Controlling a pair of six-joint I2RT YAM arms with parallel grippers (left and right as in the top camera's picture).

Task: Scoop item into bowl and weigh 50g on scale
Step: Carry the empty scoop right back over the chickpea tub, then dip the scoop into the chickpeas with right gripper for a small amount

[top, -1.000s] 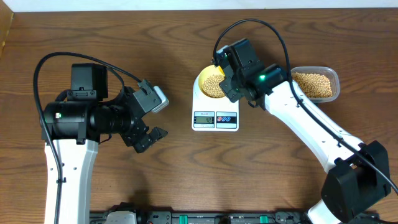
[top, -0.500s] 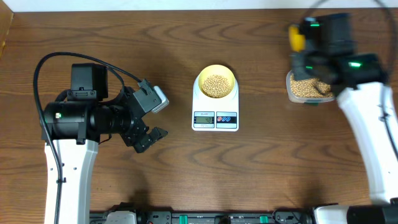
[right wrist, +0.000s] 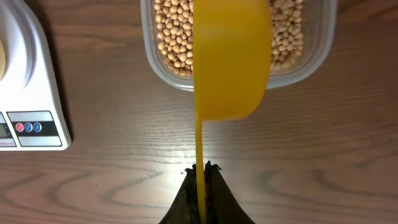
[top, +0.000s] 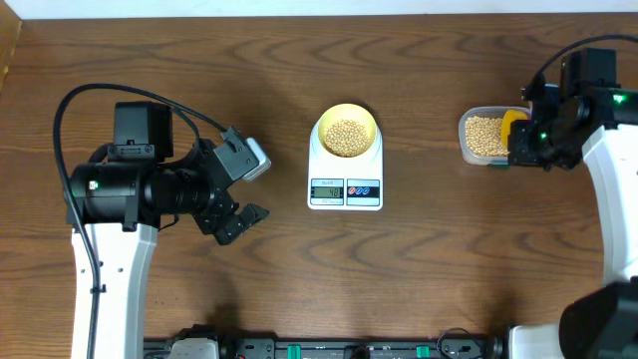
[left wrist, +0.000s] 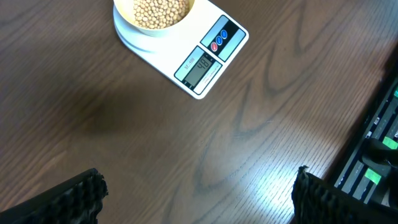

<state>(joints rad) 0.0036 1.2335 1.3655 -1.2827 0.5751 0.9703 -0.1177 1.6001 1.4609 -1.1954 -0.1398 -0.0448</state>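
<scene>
Resting on the scale (top: 315, 165), the bowl (top: 324, 120) holds beans (top: 346, 138); the right gripper (top: 520, 142) hangs at the tub (top: 465, 140). Left wrist: left gripper (left wrist: 196, 199) released, fingers spread wide. Right wrist: jaws clenched on the spoon (right wrist: 231, 62) handle, scoop above the tub's beans.

Right gripper (right wrist: 200, 170) pinched the yellow spoon (right wrist: 231, 62) by its handle, scoop over the tub (right wrist: 319, 57) of beans (right wrist: 171, 34), scale (right wrist: 34, 106) at left

Overhead top-down over whole table (top: 299, 289); both wrist views close, downward, each sharing the scale (top: 345, 171).
</scene>
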